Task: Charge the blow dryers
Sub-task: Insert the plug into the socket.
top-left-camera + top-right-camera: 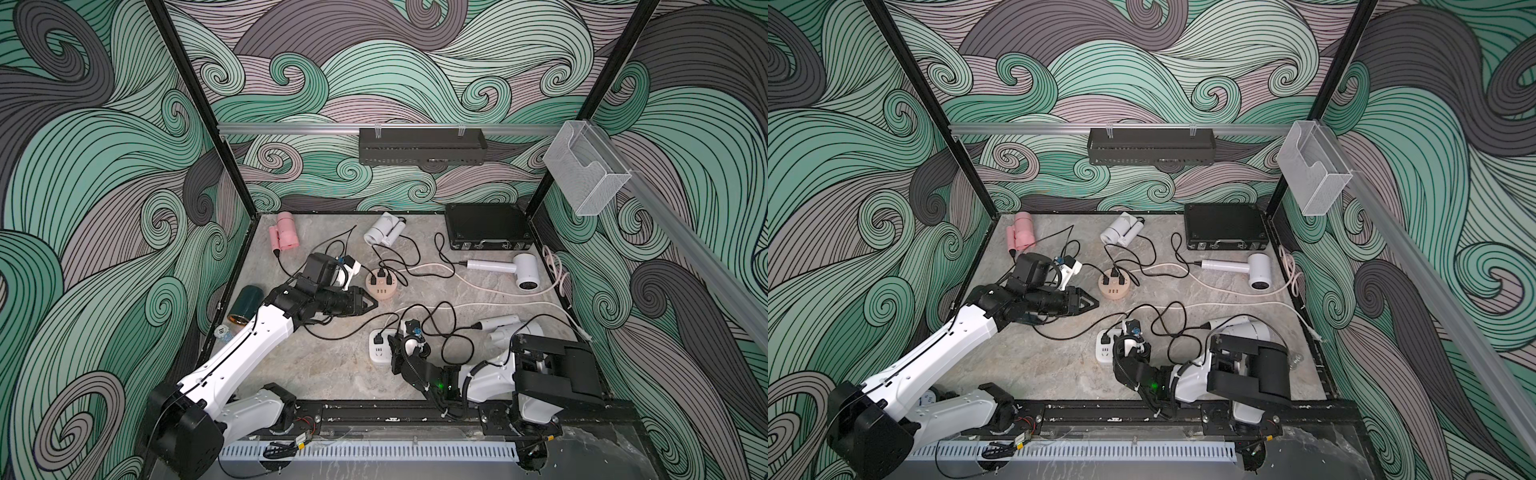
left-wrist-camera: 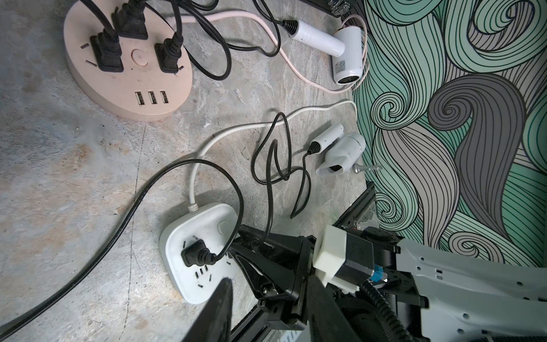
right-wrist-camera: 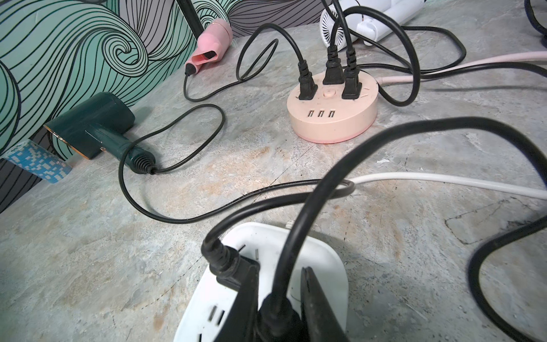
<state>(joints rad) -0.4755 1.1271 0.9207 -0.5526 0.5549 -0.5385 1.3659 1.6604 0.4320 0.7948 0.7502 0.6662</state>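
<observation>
Several blow dryers lie on the stone-look table. The pink one and a folded white one are at the back, the dark green one at the left wall. A white one lies at the right and another white one by the right arm. Three black plugs sit in the round peach hub. One plug sits in the white socket block. My right gripper is shut on a second black plug just above that block. My left gripper hovers open and empty beside the hub.
Black cords loop across the middle of the table, with a peach cable and a white cable. A black case stands at the back right. A black basket and a clear holder hang on the rails.
</observation>
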